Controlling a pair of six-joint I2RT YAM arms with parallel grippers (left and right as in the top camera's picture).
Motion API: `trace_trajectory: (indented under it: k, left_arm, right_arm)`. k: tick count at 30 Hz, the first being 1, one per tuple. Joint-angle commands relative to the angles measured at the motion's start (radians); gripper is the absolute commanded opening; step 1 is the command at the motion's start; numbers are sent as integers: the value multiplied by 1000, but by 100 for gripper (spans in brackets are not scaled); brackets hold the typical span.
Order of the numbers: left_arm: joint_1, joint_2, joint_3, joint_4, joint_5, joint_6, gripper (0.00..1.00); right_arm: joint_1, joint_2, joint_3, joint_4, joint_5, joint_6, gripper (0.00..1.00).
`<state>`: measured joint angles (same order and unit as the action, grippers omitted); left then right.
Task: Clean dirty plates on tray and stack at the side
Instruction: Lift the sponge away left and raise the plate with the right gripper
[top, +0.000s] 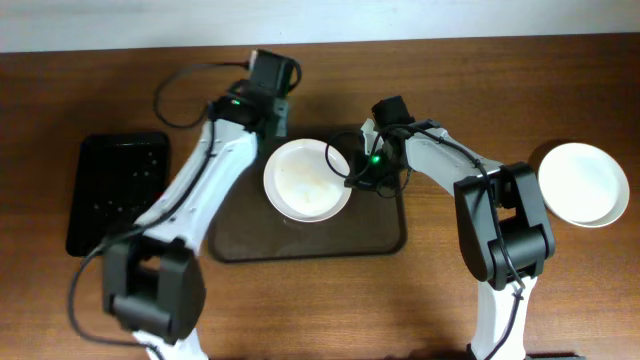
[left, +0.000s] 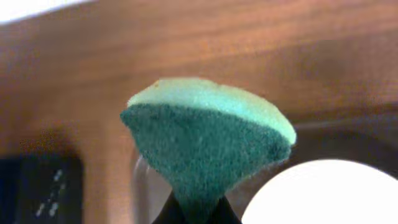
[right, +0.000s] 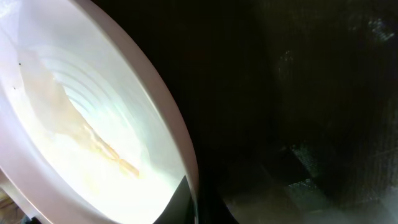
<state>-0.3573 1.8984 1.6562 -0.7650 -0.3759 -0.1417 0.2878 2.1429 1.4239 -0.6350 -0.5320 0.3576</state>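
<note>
**Sponge pinched on the left, dirty plate gripped at its rim on the right**

Green sponge (left: 208, 140) fills the left wrist view. It is squeezed at its lower edge between the two fingers of the left end effector (left: 194, 213), so that it fans out above them, dark scouring side toward the lens and paler foam behind.

From overhead, this end effector sits near the back left corner of the brown tray (top: 300, 246).

One white plate (top: 308, 178) lies on that tray, toward its back middle. The right end effector (top: 355, 172) is at the plate's right edge. In the right wrist view the rim runs down between its dark fingers, which are closed on it. A brown-orange smear (right: 112, 152) streaks the inside of the plate.

A second plate (top: 583, 183) rests on the desk (top: 330, 310) at the far right, well apart from the brown tray. A black tray (top: 118, 192) lies on the desk to the left of the brown one.
</note>
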Motion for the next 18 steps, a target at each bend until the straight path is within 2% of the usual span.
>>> trace_trajectory:
  k: [1, 3, 7, 9, 13, 16, 18]
  left_arm:
    - [106, -56, 4, -188, 127, -135, 1]
    - [187, -55, 3, -267, 268, -134, 0]
    - [244, -55, 3, -284, 285, -134, 0]
    - [255, -55, 3, -281, 283, -134, 0]
    - [331, -55, 3, -276, 283, -134, 1]
    - [388, -55, 2, -277, 283, -134, 1]
    - [407, -55, -5, -277, 282, -114, 1]
  right_arm:
    - [0, -20, -22, -46, 92, -44, 4]
    - [0, -98, 23, -174, 222, -47, 4]
    - [7, -261, 89, -385, 535, -50, 4]
    - [29, -315, 103, -437, 659, -35, 4]
    - [264, -387, 114, -515, 1132, 45, 4]
    - [480, -386, 114, -511, 1498, 79, 4]
    - [558, -386, 114, -488, 1658, 80, 4]
